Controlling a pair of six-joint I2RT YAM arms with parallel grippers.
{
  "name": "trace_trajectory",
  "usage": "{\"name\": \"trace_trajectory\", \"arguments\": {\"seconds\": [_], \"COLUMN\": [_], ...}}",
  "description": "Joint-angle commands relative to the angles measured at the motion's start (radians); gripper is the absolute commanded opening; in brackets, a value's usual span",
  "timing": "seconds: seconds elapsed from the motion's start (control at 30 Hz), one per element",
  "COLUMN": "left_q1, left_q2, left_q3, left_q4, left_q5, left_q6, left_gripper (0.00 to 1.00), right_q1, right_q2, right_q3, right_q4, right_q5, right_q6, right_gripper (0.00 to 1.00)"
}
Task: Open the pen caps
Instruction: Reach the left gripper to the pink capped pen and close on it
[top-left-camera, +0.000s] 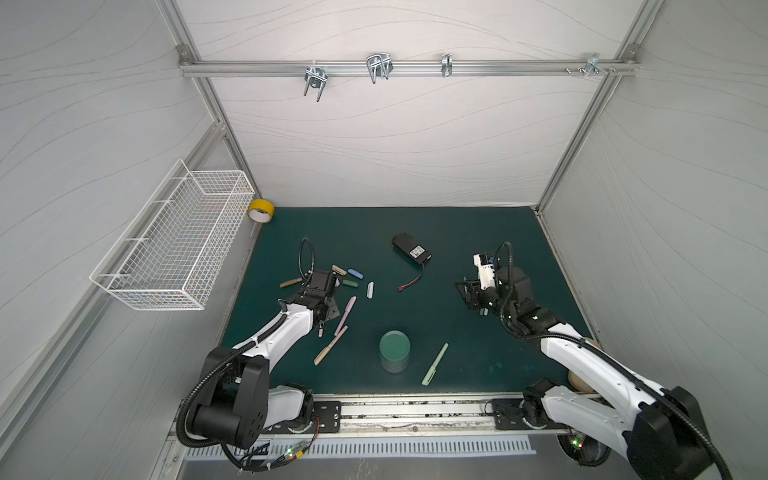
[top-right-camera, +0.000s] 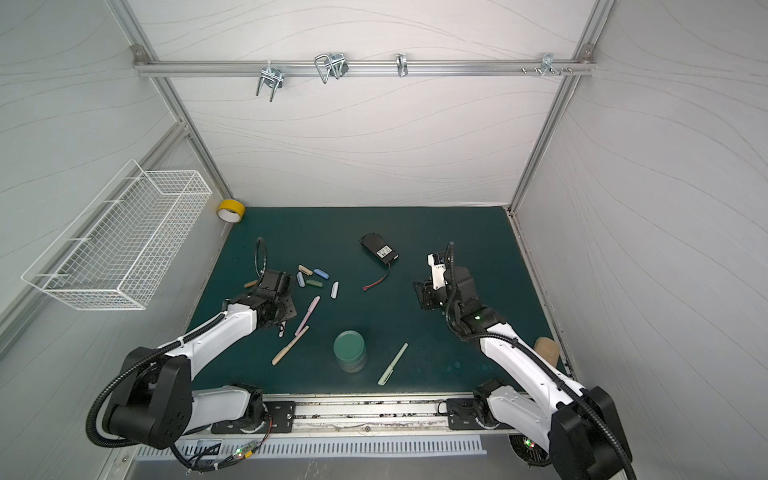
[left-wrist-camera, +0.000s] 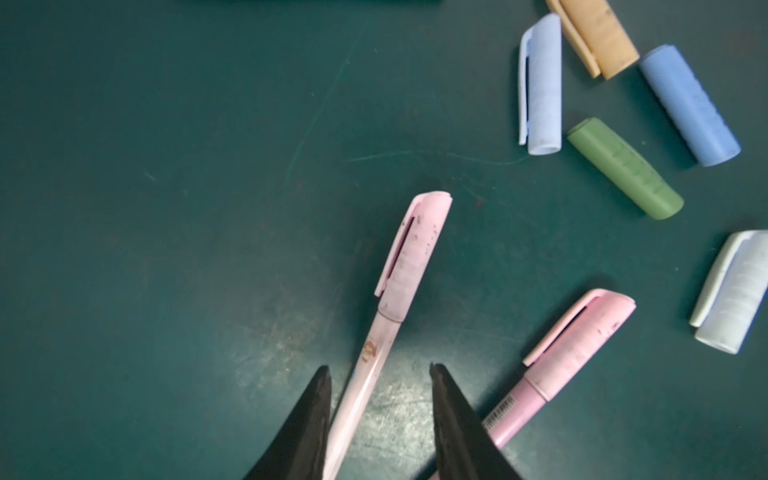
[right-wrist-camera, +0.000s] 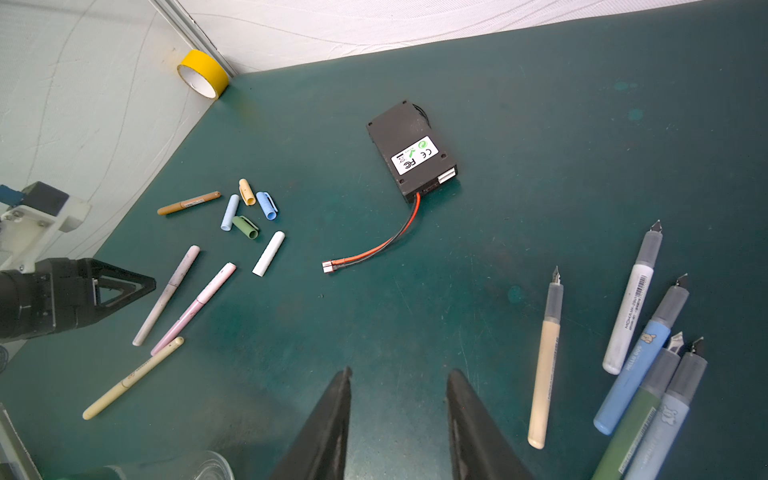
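Note:
My left gripper (left-wrist-camera: 379, 370) is open and low over the mat, its fingers either side of the barrel of a capped pale pink pen (left-wrist-camera: 409, 253). A second capped pink pen (left-wrist-camera: 579, 332) lies beside it. Several loose pen caps lie just beyond: light blue (left-wrist-camera: 540, 83), tan (left-wrist-camera: 594, 37), blue (left-wrist-camera: 690, 104), green (left-wrist-camera: 623, 166) and white (left-wrist-camera: 731, 291). My right gripper (right-wrist-camera: 401, 372) is open with nothing between its fingers. Next to it lie several uncapped pens (right-wrist-camera: 546, 361). In both top views a capped cream pen (top-left-camera: 330, 351) and a capped light green pen (top-left-camera: 434, 364) lie near the front.
A black battery pack (top-left-camera: 411, 249) with a red wire lies mid-mat. A round green container (top-left-camera: 395, 351) stands near the front. Yellow tape (top-left-camera: 260, 210) sits in the back left corner, and a white wire basket (top-left-camera: 174, 241) hangs on the left wall. A brown pen (right-wrist-camera: 189, 203) lies by the caps.

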Motion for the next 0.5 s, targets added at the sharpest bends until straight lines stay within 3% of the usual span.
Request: {"name": "trace_trajectory", "arguments": {"seconds": [0.0, 0.47], "left_q1": [0.008, 0.020], "left_q2": [0.021, 0.068], "left_q3": [-0.007, -0.022], "left_q4": [0.018, 0.047], "left_q5": [0.007, 0.056], "left_q6": [-0.002, 0.005], "left_gripper": [0.41, 0.29], "right_q1": [0.005, 0.000], "right_q2": [-0.001, -0.034], "right_q3": [0.003, -0.010], "right_q4": [-0.017, -0.017], "right_q5": [0.004, 0.015], "right_q6": [-0.007, -0.006], "right_gripper": [0.40, 0.41]}}
